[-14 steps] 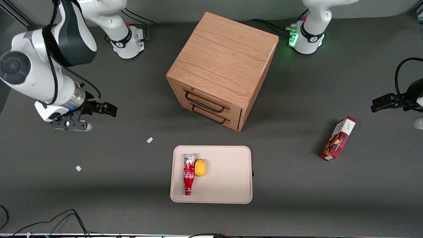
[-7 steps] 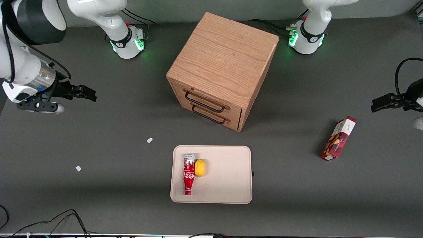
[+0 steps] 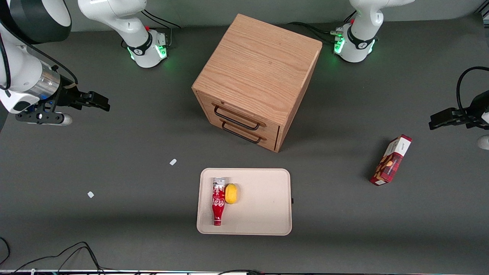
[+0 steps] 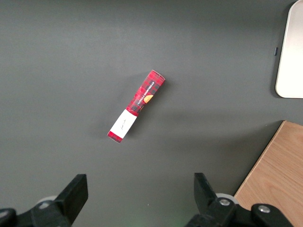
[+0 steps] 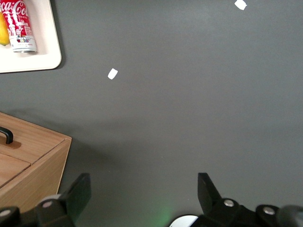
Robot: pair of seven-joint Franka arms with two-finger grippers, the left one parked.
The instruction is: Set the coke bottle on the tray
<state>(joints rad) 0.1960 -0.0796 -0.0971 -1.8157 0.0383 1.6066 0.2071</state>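
Observation:
The coke bottle [image 3: 218, 202] lies flat on the cream tray [image 3: 267, 223], its cap end pointing toward the front camera and its silver base toward the cabinet. It touches a small yellow fruit [image 3: 230, 193] beside it. My right gripper [image 3: 102, 102] is open and empty, held above the table far off toward the working arm's end, well apart from the tray. In the right wrist view the gripper [image 5: 143, 189] has its two fingers spread wide over bare table, with the bottle's base end [image 5: 18, 23] and a tray corner [image 5: 45, 56] in sight.
A wooden drawer cabinet [image 3: 259, 76] stands farther from the camera than the tray. A red snack box [image 3: 391, 159] lies toward the parked arm's end. Two small white scraps [image 3: 173, 162] [image 3: 90, 194] lie on the table between my gripper and the tray.
My right gripper has pulled away from the tray, moving farther from the front camera and toward the working arm's end. The bottle and fruit stay still on the tray.

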